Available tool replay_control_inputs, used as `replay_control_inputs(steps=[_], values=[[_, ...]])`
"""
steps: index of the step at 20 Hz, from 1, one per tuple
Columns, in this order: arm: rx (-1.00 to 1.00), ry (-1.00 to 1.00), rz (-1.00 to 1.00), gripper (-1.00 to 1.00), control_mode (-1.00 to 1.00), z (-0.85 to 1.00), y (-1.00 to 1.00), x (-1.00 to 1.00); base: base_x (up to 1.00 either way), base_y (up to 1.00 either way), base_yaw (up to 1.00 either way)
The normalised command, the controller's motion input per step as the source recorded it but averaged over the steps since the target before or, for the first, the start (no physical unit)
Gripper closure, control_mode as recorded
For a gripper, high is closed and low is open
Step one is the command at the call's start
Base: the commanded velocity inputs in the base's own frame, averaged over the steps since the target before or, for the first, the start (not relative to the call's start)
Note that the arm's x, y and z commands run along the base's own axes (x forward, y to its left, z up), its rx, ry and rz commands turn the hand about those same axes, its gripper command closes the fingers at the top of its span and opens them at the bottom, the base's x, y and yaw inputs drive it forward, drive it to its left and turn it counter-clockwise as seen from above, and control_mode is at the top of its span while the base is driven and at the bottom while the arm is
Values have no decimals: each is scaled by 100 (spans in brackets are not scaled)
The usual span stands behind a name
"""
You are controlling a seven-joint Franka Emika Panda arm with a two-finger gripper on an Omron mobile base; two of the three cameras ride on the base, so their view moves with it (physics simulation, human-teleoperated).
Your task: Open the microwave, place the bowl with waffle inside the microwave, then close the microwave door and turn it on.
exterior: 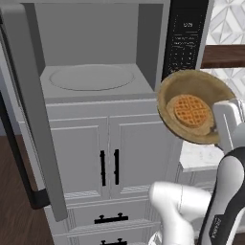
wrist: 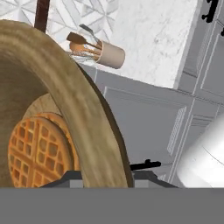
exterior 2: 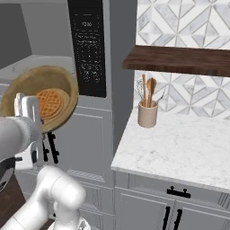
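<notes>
1. The tool (exterior: 221, 128) is clamped on the rim of the bowl with waffle (exterior: 195, 106), jaws partly closed across the wall thickness. In the hand view the rim (wrist: 94, 127) passes between the finger tips, one tip on each side of the wall.
2. The bowl is held in the air, clear of any surface, in front of the keypad panel (exterior: 184, 36) and to the right of the microwave (exterior: 91, 57) cavity. It is not yet inside.
3. The bowl is tilted steeply, its mouth turned toward the base cameras. The waffle (exterior 2: 50, 102) lies against the bowl floor.
4. The microwave door (exterior: 31, 105) stands wide open at the left. The turntable plate (exterior: 91, 77) is bare.
5. Handling, judged: the wooden bowl appears stiff and light, so a rim pinch should hold. The waffle is loose and may slide or drop out at this tilt. Levelling the bowl before it enters the cavity is advisable.
6. Risk, judged: a grip at one edge leaves the bowl free to pivot. The cavity's right wall lies close to the likely entry path.
</notes>
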Motion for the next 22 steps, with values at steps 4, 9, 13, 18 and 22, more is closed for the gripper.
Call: replay_control_inputs(steps=[4,9,13,18,22], values=[[-4,0,10,100,-100,27,100,40,0,0,0],[0,-10,4,100,-100,44,100,42,0,0,0],[0,-15,0,100,-100,67,94,55,0,0,0],[0,-1,-2,100,-100,74,47,69,0,0,0],[2,10,0,100,-100,62,1,69,0,0,0]])
